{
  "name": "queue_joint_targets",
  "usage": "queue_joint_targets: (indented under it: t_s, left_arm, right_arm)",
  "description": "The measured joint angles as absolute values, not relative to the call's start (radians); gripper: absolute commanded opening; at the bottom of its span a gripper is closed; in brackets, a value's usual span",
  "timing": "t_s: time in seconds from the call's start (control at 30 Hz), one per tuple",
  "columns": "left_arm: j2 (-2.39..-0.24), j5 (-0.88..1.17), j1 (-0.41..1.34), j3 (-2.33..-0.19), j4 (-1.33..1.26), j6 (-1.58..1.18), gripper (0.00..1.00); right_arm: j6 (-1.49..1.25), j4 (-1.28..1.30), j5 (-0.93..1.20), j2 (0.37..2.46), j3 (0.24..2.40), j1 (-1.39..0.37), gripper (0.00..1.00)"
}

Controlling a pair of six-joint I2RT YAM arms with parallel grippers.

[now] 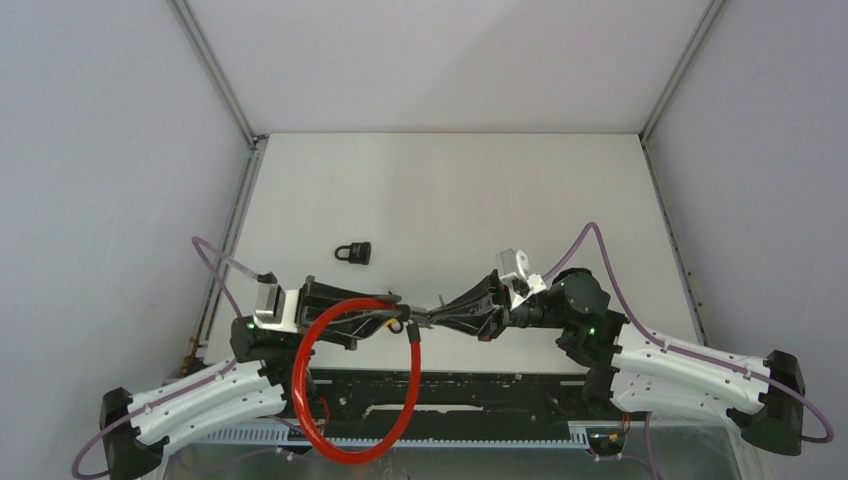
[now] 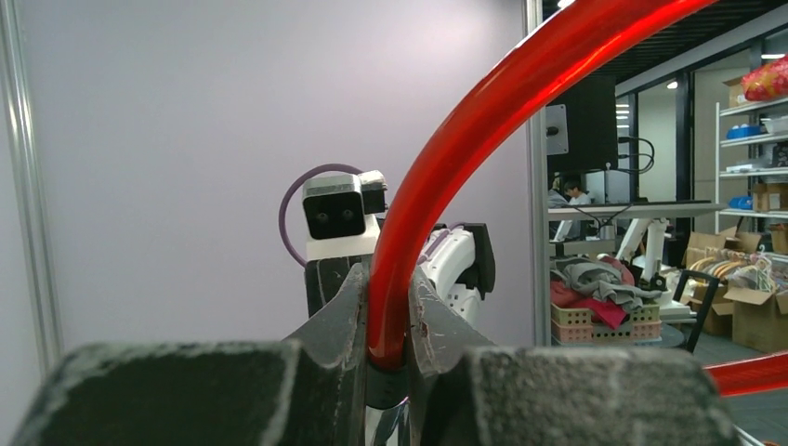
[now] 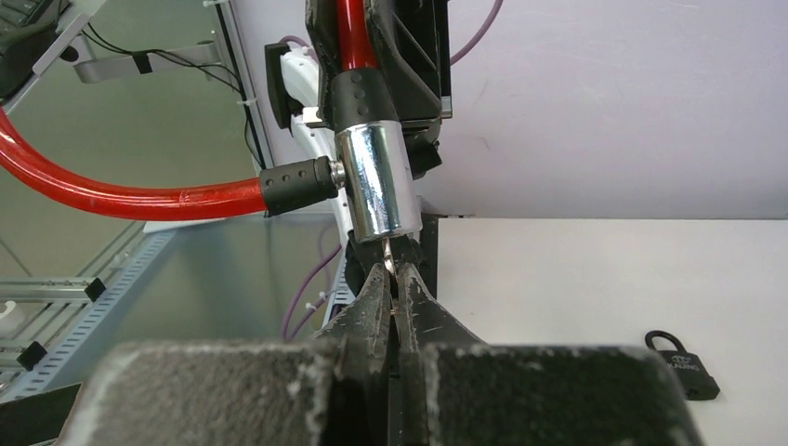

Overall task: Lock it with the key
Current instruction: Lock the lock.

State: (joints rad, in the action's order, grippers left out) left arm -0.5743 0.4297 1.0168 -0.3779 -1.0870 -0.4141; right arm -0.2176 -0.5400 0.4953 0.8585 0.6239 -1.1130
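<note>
Two grips, left jaws clamping red cable, right jaws pinching key

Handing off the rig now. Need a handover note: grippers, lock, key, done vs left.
Left gripper: shut on the red plastic-coated cable lock, just behind its chrome cylinder, held off the white table.
Right gripper: shut on the small metal key, tip in the cylinder's end.
The cable's black end piece meets the cylinder's side; loop looks closed.
Small black padlock lies apart on the table, untouched.
Done: key inserted. Left: likely turn it and pull out; whether it has turned, cannot tell.
</note>
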Motion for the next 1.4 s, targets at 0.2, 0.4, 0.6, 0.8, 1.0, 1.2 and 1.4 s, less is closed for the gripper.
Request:
queue_joint_targets:
  t_s: [0.2,0.4,0.6,0.8,1.0,1.2,1.4]
  left_arm:
    - [-0.552,0.453,1.017,-0.378,-1.052,-0.398,0.00]
    - [-0.540,0.464,1.017,-0.378,-1.005,-0.390,0.00]
    - [-0.540,0.467,1.017,-0.378,-0.962,-0.390,0.00]
    - [-0.521,0.464,1.017,-0.377,-0.926,-0.384,0.00]
    - [-0.498,0.428,1.017,-0.375,-0.895,-0.383,0.00]
    - [-0.473,0.359,1.021,-0.372,-0.858,-0.383,0.00]
    - [-0.399,0.171,1.025,-0.354,-0.801,-0.406,0.00]
  right_arm:
    - [-0.220,-0.543,0.528,0.864,0.620,-1.102,0.00]
    - [-0.208,-0.563,0.531,0.865,0.588,-1.102,0.00]
    - [-0.187,-0.570,0.523,0.862,0.552,-1.102,0.00]
    - [-0.175,-0.570,0.516,0.862,0.536,-1.102,0.00]
    - [-0.173,-0.573,0.495,0.860,0.535,-1.102,0.18]
    - [-0.167,-0.573,0.421,0.827,0.521,-1.102,0.46]
    - [-0.105,-0.543,0.360,0.766,0.519,-1.102,0.54]
